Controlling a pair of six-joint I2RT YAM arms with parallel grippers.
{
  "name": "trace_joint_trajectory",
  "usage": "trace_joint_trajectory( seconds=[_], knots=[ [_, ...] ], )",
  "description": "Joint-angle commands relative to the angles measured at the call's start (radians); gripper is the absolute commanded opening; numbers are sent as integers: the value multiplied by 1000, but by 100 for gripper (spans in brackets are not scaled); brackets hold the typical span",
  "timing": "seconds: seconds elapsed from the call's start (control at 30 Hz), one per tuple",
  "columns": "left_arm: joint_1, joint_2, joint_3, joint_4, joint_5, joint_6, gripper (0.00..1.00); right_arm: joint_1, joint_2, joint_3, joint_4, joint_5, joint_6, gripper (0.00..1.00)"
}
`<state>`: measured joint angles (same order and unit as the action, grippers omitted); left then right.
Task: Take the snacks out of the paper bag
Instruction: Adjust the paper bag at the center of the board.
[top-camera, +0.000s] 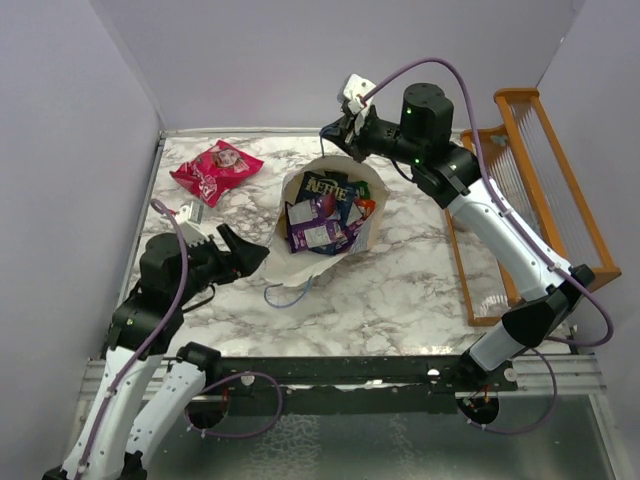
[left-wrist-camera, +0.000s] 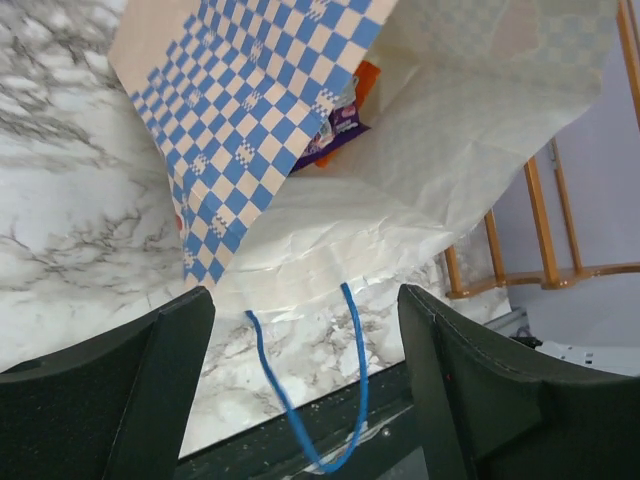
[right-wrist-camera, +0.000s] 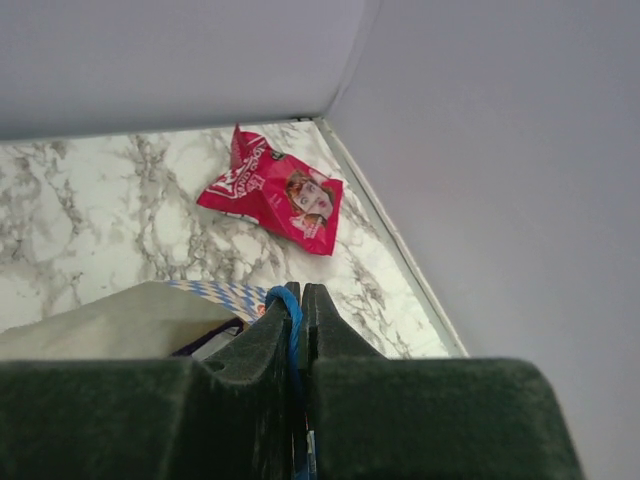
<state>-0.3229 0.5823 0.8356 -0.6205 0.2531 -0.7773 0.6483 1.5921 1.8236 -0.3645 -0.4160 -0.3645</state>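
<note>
The paper bag (top-camera: 372, 228) lies open in the middle of the table, its mouth showing a dark blue chips bag (top-camera: 326, 186) and small purple packs (top-camera: 318, 234). My right gripper (top-camera: 338, 132) is shut on the bag's far blue cord handle (right-wrist-camera: 290, 312) and holds that rim up. The large pink-red bag (top-camera: 216, 170) lies on the marble at the far left, outside the paper bag; it also shows in the right wrist view (right-wrist-camera: 272, 190). My left gripper (top-camera: 245, 255) is open and empty beside the bag's near-left side (left-wrist-camera: 270, 110), with the loose near handle (left-wrist-camera: 305, 400) clear of its fingers.
An orange wooden rack (top-camera: 530, 200) stands at the right edge. A small white-grey camera mount sits on the left gripper. Purple walls close in the back and sides. A black rail (top-camera: 340, 370) runs along the near edge.
</note>
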Motion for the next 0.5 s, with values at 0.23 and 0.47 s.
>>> trace_joint_trajectory(
  seconds=[0.23,0.47],
  knots=[
    [-2,68,186,18,55,195,60,8,-18,-8,75,-43,157,2],
    [-32,227,196,218,77,153,51,8,-29,-22,86,-38,196,2]
  ],
)
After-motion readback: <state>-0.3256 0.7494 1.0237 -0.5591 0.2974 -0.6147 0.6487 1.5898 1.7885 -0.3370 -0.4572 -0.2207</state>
